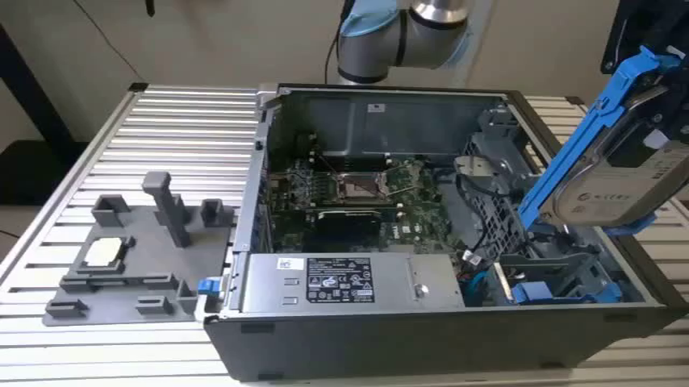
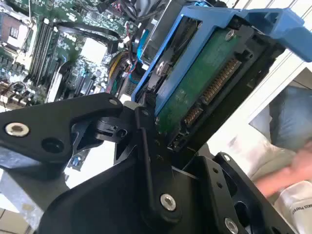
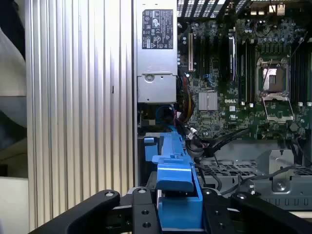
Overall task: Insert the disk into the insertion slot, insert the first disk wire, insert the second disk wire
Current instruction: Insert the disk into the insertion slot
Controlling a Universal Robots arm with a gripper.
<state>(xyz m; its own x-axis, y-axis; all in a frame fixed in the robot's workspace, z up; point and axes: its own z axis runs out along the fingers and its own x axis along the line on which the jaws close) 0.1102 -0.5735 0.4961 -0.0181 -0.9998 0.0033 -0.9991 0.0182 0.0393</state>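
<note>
The disk, a silver-grey drive with a white label in a bright blue carrier frame, hangs tilted above the case's right side in the exterior view. It is over the drive bay with the insertion slot. My gripper is shut on its upper end. In the first wrist view the black fingers clamp the blue carrier from both sides. The second wrist view shows the disk's green circuit board and connector beside the gripper. A blue wire lies loose near the bay.
The open computer case holds a motherboard and a silver power supply. A grey fixture plate lies on the slatted table at the exterior view's left. A person's hand shows beyond the case.
</note>
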